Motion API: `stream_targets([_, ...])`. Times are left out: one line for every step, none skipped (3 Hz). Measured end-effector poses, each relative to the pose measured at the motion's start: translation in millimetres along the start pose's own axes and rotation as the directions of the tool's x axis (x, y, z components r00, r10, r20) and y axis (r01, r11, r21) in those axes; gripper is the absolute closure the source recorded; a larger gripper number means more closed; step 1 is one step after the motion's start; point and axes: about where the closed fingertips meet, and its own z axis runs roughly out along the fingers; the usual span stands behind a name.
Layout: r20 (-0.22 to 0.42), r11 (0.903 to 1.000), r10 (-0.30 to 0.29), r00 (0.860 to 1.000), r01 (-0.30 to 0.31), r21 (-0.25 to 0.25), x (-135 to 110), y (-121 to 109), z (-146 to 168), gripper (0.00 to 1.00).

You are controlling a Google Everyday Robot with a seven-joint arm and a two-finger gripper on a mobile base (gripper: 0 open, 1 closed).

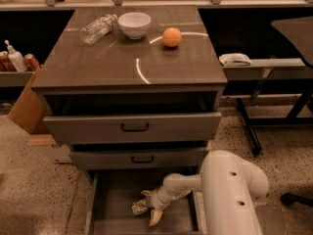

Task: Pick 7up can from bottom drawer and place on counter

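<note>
The 7up can (140, 207), dented and whitish with green marks, lies on its side on the dark floor of the open bottom drawer (115, 199). My gripper (148, 207) reaches down into the drawer from the right. It is open, with one pale finger (146, 195) above the can's right end and the other below. The can lies at the fingertips, close to or touching them. The white arm (230, 190) fills the lower right. The glossy counter (112, 62) is above the three drawers.
On the counter are a clear plastic bottle (98, 28), a white bowl (134, 23) and an orange (171, 36). Both upper drawers (132, 126) stand pulled out above the bottom one. A cardboard box (27, 109) stands on the left, and a side shelf with a cloth (234, 59) on the right.
</note>
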Motion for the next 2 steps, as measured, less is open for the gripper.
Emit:
stream_targets([-0.018, 1.0000, 0.004, 1.000, -0.004, -0.009, 5.1, 0.8, 14.7, 0.40])
stream_targets([-0.035, 1.0000, 0.004, 0.999, -0.004, 0.001, 6.1, 1.6, 18.2, 0.63])
